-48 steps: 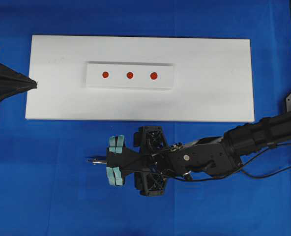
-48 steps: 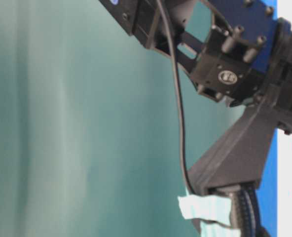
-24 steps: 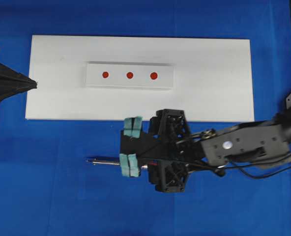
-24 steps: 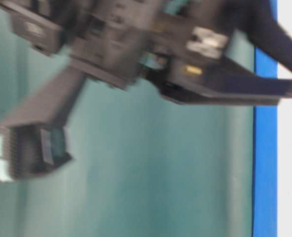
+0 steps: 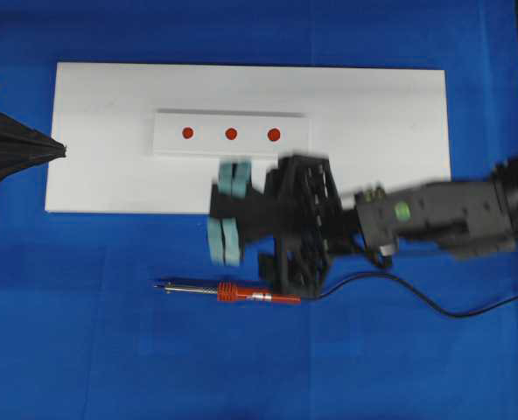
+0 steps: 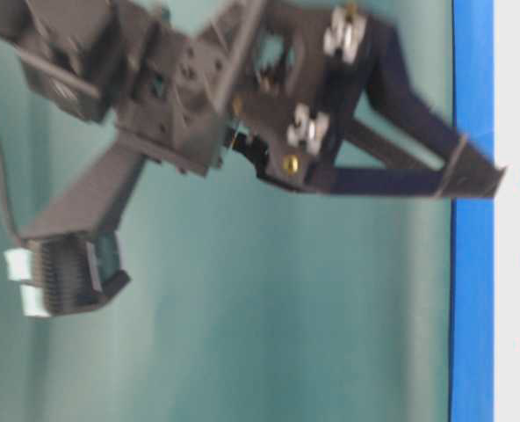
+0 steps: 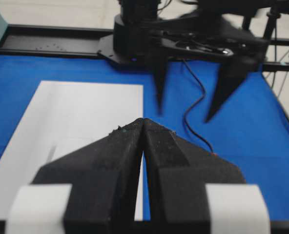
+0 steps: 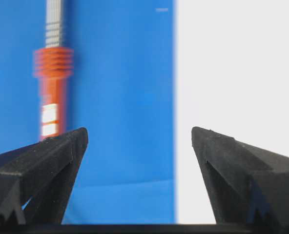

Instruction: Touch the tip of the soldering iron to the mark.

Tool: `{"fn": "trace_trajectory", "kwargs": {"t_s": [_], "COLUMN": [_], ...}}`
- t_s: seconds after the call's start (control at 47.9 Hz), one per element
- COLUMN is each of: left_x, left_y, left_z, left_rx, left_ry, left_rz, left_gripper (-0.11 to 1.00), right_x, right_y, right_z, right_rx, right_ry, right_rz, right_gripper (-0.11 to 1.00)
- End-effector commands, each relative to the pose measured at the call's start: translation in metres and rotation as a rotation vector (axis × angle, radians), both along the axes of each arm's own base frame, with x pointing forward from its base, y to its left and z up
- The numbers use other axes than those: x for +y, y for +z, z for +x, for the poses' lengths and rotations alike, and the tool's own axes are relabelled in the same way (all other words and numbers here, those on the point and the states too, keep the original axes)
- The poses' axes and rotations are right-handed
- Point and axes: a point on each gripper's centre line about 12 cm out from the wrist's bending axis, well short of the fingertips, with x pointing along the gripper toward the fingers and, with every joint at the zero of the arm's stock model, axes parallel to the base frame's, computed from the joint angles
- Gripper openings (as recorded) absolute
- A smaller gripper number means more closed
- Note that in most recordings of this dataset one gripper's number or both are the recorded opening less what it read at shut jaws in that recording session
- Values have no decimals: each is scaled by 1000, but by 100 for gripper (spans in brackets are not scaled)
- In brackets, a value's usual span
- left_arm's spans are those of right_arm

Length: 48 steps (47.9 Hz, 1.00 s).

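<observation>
The white board (image 5: 373, 140), with its strip of 3 red marks (image 5: 231, 134), lies just beyond the right gripper (image 5: 227, 214), whose jaws stand wide and empty over the board's near edge; the left gripper (image 7: 143, 127), at the board's left end, is pressed closed. The soldering iron (image 5: 228, 291) lies flat on the blue cloth, near the board's front edge and apart from the right gripper. It looks light, rigid and slim, likely to roll or pivot, so the ribbed orange-red handle (image 8: 51, 87) seems the place to pinch, with the cord (image 5: 399, 293) likely tugging.
</observation>
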Motion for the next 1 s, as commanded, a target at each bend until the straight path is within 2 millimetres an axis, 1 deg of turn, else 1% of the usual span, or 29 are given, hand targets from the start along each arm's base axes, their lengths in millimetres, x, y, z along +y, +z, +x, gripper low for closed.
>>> {"fn": "trace_trajectory", "kwargs": {"t_s": [0.0, 0.083, 0.167, 0.313, 0.459, 0.626, 0.772, 0.835, 0.856, 0.981], "left_x": [0, 0, 0, 0, 0, 0, 0, 0, 0, 0], "left_y": [3, 3, 3, 3, 4, 2, 4, 2, 3, 3], "left_z": [1, 1, 1, 1, 1, 1, 1, 1, 1, 1], "left_rx": [-9, -8, -4, -6, -6, 0, -6, 0, -1, -3], "left_ry": [0, 0, -1, -1, -1, -1, -1, -1, -1, -1], "left_rz": [0, -2, -6, -17, -17, -17, -19, -18, -18, -17], "left_gripper": [0, 0, 0, 0, 0, 0, 0, 0, 0, 0], "right_x": [-24, -44, -55, -61, -61, -62, -62, -62, -63, -64], "right_y": [21, 22, 22, 24, 30, 43, 56, 58, 59, 66], "right_z": [2, 3, 3, 0, -13, -40, -72, -85, -93, -124], "right_rx": [-52, -54, -51, -52, -63, -97, -161, -181, -189, -244], "right_ry": [-22, -41, -52, -59, -61, -65, -59, -56, -57, -55], "right_rz": [-13, -27, -36, -42, -41, -36, -27, -24, -23, -15], "right_gripper": [82, 82, 82, 81, 81, 81, 81, 81, 81, 81]}}
